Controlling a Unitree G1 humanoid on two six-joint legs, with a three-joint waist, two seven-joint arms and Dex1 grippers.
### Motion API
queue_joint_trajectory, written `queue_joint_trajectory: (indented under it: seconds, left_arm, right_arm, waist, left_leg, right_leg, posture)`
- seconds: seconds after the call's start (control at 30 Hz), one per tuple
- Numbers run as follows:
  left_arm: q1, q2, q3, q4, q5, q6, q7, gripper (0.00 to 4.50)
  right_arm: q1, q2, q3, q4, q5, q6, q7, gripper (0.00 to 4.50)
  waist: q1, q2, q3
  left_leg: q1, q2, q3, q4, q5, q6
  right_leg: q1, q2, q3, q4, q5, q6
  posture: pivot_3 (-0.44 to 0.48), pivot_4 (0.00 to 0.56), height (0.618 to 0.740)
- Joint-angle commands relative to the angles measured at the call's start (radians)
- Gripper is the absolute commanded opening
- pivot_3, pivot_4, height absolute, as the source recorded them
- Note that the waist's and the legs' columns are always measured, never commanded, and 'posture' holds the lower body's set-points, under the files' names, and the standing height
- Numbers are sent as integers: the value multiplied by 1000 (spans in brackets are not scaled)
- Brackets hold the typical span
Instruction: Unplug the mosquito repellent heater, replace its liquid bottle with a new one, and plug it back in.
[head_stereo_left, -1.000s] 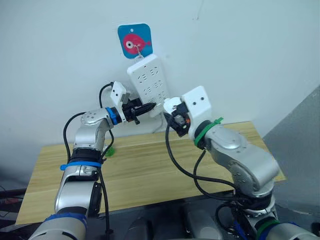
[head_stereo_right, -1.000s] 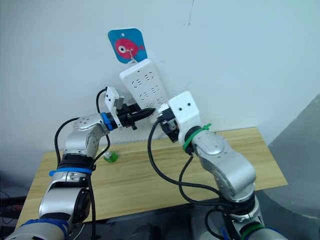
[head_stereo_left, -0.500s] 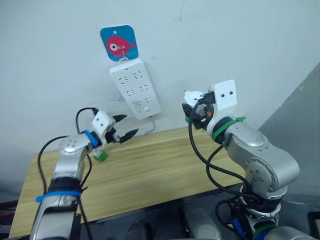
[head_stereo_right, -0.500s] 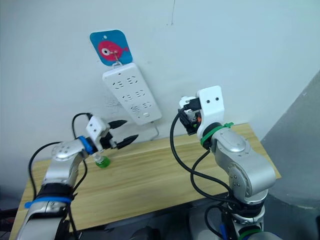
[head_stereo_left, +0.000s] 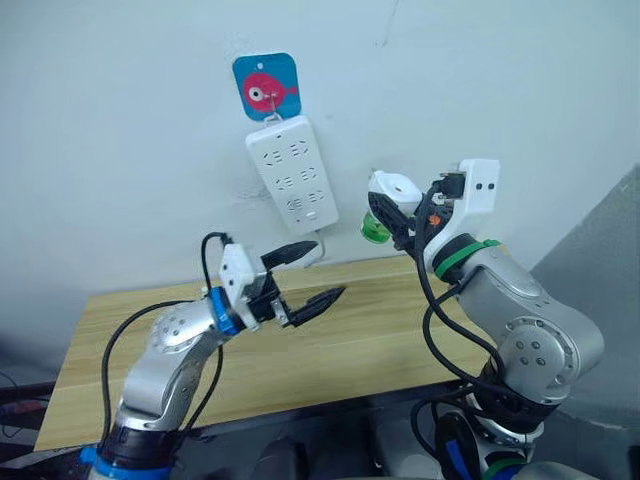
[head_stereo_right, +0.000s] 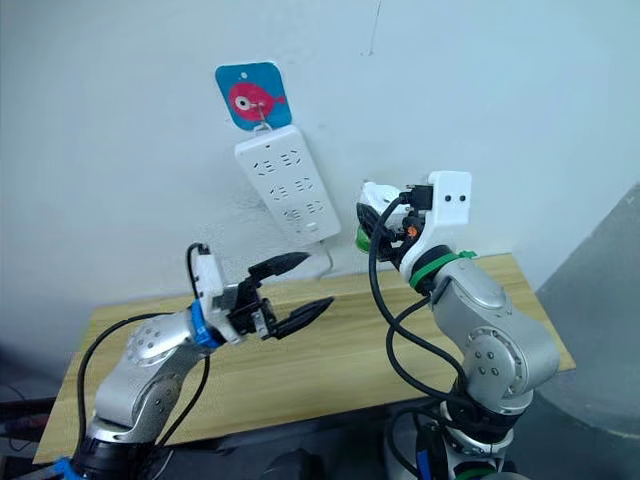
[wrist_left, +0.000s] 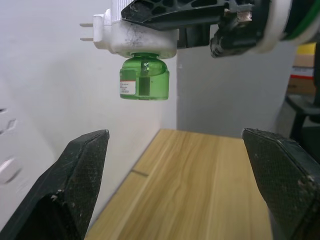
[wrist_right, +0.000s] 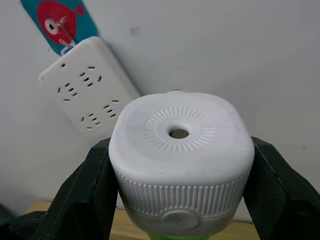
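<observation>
The mosquito repellent heater (head_stereo_left: 392, 193) is off the wall and held in the air, right of centre in the head views, clamped between the black jaws of the right gripper (wrist_right: 178, 165), which press on its two ribbed sides. Its round vent hole faces the right wrist camera, and in the left wrist view its two metal prongs stick out to one side. The green liquid bottle (wrist_left: 144, 78) hangs below the white body, apparently still screwed in.

The power strip (head_stereo_left: 293, 175) hangs from a hook on the fish sticker (head_stereo_left: 267, 87) at upper centre, tilted, with no plug in the sockets that show. So the unplugging looks done, and the bottle swap is the step in hand.

The left gripper (head_stereo_left: 305, 276) sits in the lower middle of the frame, over the wooden counter (head_stereo_left: 380, 330), its jaws spread wide and holding nothing. They point towards the heater but stand well apart from it; in the left wrist view the bottle lies above and between them.

Next, I judge, the left arm must rise until its jaws bracket the green bottle, close on it without slipping on the smooth plastic, and twist it out while the right holds the heater steady.
</observation>
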Motion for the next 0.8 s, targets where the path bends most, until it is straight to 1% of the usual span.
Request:
queue_joint_trajectory:
  seconds: [0.03,0.2,0.3,0.37,0.47,0.63,0.8]
  left_arm:
    - [-99,-75,-24,26,7,34,81,4500]
    - [-195,-164,-50,152,87,-51,103,4500]
    - [-215,-196,-62,191,108,-86,97,4500]
    - [-213,-205,-70,201,116,-102,85,4500]
    - [-210,-217,-73,209,116,-109,77,4500]
    - [-194,-217,-97,188,78,-63,32,4500]
    - [-197,-217,-94,198,62,-12,25,4500]
  right_arm:
    - [-35,144,-41,-22,72,8,-36,2980]
    - [-55,181,-77,-17,162,34,-93,2980]
    - [-63,210,-108,-9,222,34,-145,2980]
    - [-67,219,-124,-3,266,28,-183,2980]
    - [-64,195,-125,6,328,20,-228,2980]
    - [-56,173,-114,22,439,-1,-303,2980]
    - [-41,123,-80,40,541,-32,-369,2980]
  waist:
    - [0,0,0]
    - [-5,0,0]
    - [-6,0,0]
    - [-7,0,0]
    - [-9,0,0]
    - [-18,0,0]
    - [-23,0,0]
  left_leg:
    - [0,0,0,0,0,0]
    - [3,0,3,0,0,0]
    - [3,1,4,0,0,0]
    - [3,2,5,0,0,0]
    - [3,2,5,0,0,0]
    - [3,2,6,0,0,0]
    - [3,3,6,0,0,0]
  right_leg:
    - [0,0,0,1,0,0]
    - [0,2,1,5,0,0]
    - [0,7,2,6,0,0]
    - [0,8,3,5,0,0]
    - [-1,9,4,5,0,0]
    - [-1,9,4,5,0,0]
    - [-1,10,4,4,0,0]
  posture:
    - [-232,121,740]
    - [-243,119,740]
    - [-249,117,740]
    - [-249,117,740]
    - [-255,115,740]
    - [-255,114,740]
    - [-255,114,740]
